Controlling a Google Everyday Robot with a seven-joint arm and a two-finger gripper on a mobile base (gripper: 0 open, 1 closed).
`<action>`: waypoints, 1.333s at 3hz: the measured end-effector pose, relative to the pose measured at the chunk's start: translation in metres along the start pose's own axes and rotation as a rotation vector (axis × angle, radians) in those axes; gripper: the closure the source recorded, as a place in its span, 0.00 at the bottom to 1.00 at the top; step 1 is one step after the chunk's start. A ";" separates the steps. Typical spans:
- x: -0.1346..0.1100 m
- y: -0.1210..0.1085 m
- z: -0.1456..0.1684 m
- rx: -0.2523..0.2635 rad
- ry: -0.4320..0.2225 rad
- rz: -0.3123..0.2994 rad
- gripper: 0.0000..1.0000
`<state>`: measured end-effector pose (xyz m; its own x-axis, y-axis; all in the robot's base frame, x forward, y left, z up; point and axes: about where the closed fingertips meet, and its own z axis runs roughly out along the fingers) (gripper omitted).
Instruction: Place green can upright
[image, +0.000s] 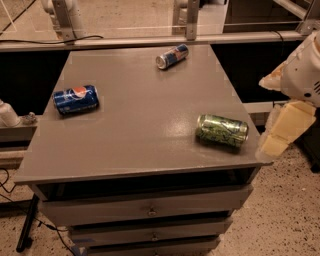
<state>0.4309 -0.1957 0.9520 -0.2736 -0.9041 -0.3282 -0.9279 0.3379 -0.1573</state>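
Note:
The green can (222, 130) lies on its side near the right front corner of the grey table (140, 135), its silver top pointing right. It is light green with dark mottled markings. My gripper (278, 136) hangs off the table's right edge, just right of the can and apart from it, well above the table's height. The white arm housing (302, 75) sits above it.
A blue Pepsi can (75, 99) lies on its side at the table's left. A blue-and-silver Red Bull can (171, 56) lies on its side at the back middle. Drawers (150, 210) are below the tabletop. A metal rail (150, 40) runs behind.

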 end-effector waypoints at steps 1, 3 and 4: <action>-0.022 0.007 0.031 -0.023 -0.069 0.003 0.00; -0.056 -0.005 0.098 -0.023 -0.120 -0.059 0.00; -0.049 -0.018 0.131 -0.023 -0.087 -0.080 0.00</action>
<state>0.4943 -0.1235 0.8491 -0.1768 -0.9015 -0.3951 -0.9517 0.2590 -0.1651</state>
